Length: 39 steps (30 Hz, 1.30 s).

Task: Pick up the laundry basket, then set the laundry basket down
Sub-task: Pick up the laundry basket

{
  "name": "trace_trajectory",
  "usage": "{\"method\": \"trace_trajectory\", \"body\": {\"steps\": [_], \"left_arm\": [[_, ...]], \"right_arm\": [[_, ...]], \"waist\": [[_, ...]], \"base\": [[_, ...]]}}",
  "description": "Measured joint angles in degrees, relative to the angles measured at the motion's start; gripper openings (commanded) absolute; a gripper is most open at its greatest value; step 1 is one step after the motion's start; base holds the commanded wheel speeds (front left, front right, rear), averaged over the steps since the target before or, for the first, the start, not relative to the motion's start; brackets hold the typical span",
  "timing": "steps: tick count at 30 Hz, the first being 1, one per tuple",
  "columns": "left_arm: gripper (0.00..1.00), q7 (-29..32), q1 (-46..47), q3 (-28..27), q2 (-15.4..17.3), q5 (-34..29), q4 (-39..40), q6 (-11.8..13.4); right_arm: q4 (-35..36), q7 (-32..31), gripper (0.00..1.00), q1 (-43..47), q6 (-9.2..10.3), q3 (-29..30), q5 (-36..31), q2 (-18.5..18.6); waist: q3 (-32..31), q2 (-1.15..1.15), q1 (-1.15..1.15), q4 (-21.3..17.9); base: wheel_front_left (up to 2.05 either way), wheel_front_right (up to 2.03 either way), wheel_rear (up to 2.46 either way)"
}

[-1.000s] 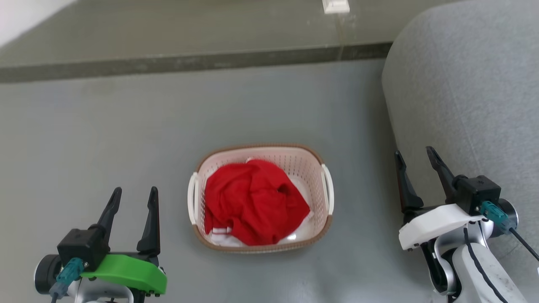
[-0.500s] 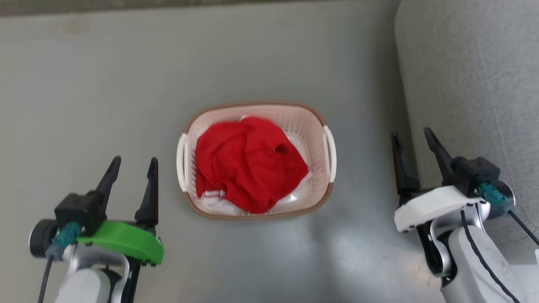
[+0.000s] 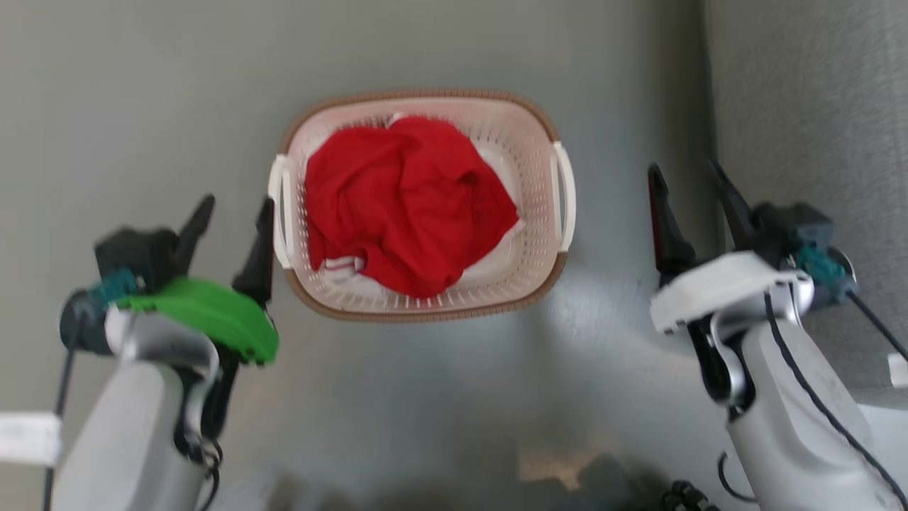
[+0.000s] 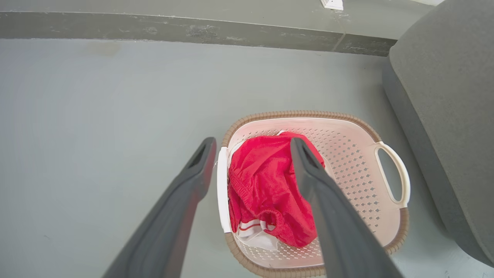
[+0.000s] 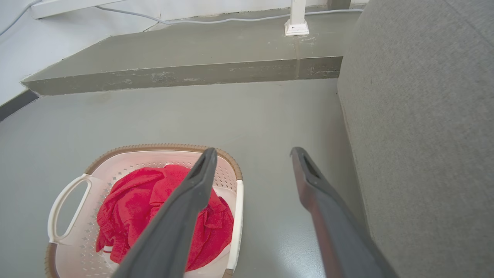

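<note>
Head view first: the laundry basket (image 3: 425,94) sits flat on the grey floor (image 3: 142,85), with a red garment (image 3: 408,202) bunched up inside over something white. The left pincer (image 3: 236,206) is spread wide and empty, just beside the basket's left loop handle (image 3: 278,213). Its inner finger is almost on the handle, but I can't tell if it touches. The right pincer (image 3: 682,170) is just as wide open and empty. It's a bit apart from the basket's right loop handle (image 3: 567,195), tucked between the basket and a grey sofa (image 3: 816,106). My guess is there's one arm per side because the basket's too wide for a single pincer.

Left wrist view: the near handle (image 4: 220,193) shows in the gap between the two fingers, close against one of them. That side looks roughly lined up for a grab, though the fingers seem to be above it.

Right wrist view: the gap between the fingers is over bare floor beside the basket, and one finger crosses in front of the basket's rim. I'd say this arm needs to shift toward the basket before closing. Nothing's lifted yet, so the pickup has barely started.
</note>
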<state>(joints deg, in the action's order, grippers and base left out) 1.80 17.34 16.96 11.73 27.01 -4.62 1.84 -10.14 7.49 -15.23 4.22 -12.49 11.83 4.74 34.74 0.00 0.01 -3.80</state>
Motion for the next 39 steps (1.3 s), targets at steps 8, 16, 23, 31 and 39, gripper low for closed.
{"method": "trace_trajectory", "body": {"steps": [8, 16, 23, 31, 39], "left_arm": [[1.00, 4.0, 8.7, -0.3, -1.0, 2.1, -6.7, -1.4], [1.00, 6.8, 19.1, 0.7, 1.7, -0.5, -14.5, -3.5], [1.00, 7.0, 23.2, 1.5, 2.2, -0.9, -20.2, -5.4], [1.00, 7.0, 26.3, 2.0, 1.9, -0.9, -26.6, -6.5], [1.00, 6.7, 29.0, 2.7, 0.4, -0.5, -32.6, -7.4]], "right_arm": [[-4.6, -0.6, 1.00, -8.4, -0.16, -2.3, 0.5, -0.7], [-11.6, -1.0, 1.00, -16.3, -0.69, -4.7, 0.7, -1.2], [-16.6, 0.0, 1.00, -20.1, -0.76, -6.4, 1.8, -1.2], [-21.4, 0.6, 1.00, -23.5, -1.79, -9.8, 3.3, -1.2], [-26.0, 0.8, 1.00, -26.2, -2.20, -14.0, 7.0, -1.2]], "waist": [[6.6, 0.00, 0.00, -0.3], [13.8, 0.00, 0.01, -1.1], [18.1, 0.00, 0.00, -2.0], [21.1, 0.00, 0.00, -2.8], [22.4, 0.00, 0.00, -2.6]], "base": [[0.00, 0.00, 0.00], [0.00, 0.00, 0.00], [0.00, 0.00, 0.00], [0.00, 0.00, 0.00], [0.00, 0.00, 0.00]]}}
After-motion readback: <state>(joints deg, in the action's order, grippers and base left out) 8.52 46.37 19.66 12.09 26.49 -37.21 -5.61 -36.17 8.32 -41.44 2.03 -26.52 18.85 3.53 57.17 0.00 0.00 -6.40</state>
